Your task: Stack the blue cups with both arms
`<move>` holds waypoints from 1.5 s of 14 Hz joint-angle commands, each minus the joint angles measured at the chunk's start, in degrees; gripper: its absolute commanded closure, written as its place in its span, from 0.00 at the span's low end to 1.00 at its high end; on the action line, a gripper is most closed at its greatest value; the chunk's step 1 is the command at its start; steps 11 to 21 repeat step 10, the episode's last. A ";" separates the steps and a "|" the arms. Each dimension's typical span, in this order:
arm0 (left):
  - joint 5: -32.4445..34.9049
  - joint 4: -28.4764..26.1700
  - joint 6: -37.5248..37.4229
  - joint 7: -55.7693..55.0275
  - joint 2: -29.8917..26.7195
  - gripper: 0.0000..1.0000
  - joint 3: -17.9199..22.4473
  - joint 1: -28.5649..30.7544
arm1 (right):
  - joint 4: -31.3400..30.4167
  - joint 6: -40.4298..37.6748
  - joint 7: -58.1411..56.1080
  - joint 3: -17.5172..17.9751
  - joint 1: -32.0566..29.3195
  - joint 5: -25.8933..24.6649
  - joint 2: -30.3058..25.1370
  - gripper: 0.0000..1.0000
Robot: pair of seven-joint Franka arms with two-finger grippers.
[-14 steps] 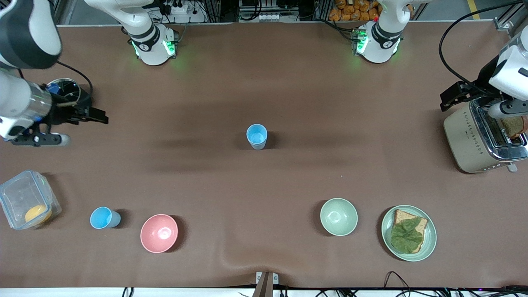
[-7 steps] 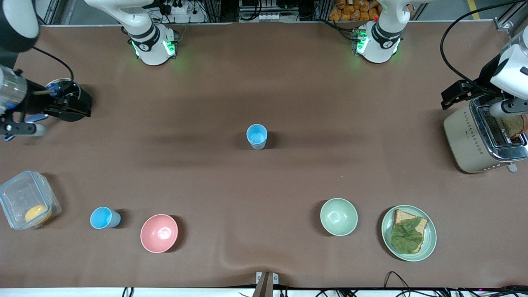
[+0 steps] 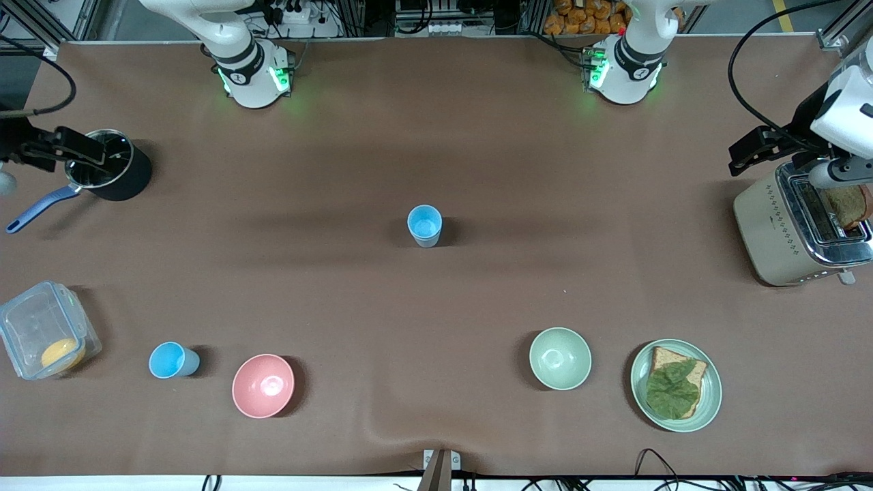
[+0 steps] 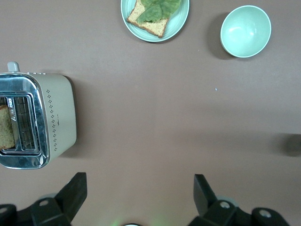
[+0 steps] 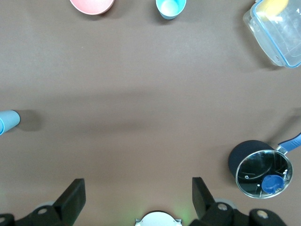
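Observation:
Two light-blue cups stand upright and apart. One blue cup (image 3: 424, 225) is at the table's middle and also shows in the right wrist view (image 5: 7, 121). The other blue cup (image 3: 174, 360) stands nearer the front camera beside the pink bowl (image 3: 263, 385), and also shows in the right wrist view (image 5: 170, 7). My right gripper (image 3: 65, 149) (image 5: 138, 197) is open and empty, high over the black pot's side. My left gripper (image 3: 753, 146) (image 4: 139, 190) is open and empty, high over the table beside the toaster.
A black pot (image 3: 109, 167) with a blue handle and a clear lidded box (image 3: 44, 331) are at the right arm's end. A toaster (image 3: 801, 228) holding bread is at the left arm's end. A pale green bowl (image 3: 560, 358) and a plate (image 3: 709, 402) with bread and lettuce stand near the front.
My right arm has drawn back toward its end of the table, its gripper moving from beside the pot toward the table's edge. My left gripper has shifted slightly. The cups have not moved.

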 commanded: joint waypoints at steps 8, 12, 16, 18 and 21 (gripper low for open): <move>-1.23 1.20 -1.29 0.15 0.24 0.00 -0.01 -0.26 | 0.97 -0.68 -1.15 0.35 -1.09 -0.54 -0.20 0.00; -1.32 1.20 -1.29 0.15 0.24 0.00 -0.01 -0.26 | 0.97 -0.60 -1.15 0.35 -1.09 -0.89 -0.11 0.00; -1.32 1.20 -1.29 0.15 0.24 0.00 -0.01 -0.26 | 0.97 -0.60 -1.15 0.35 -1.09 -0.89 -0.11 0.00; -1.32 1.20 -1.29 0.15 0.24 0.00 -0.01 -0.26 | 0.97 -0.60 -1.15 0.35 -1.09 -0.89 -0.11 0.00; -1.32 1.20 -1.29 0.15 0.24 0.00 -0.01 -0.26 | 0.97 -0.60 -1.15 0.35 -1.09 -0.89 -0.11 0.00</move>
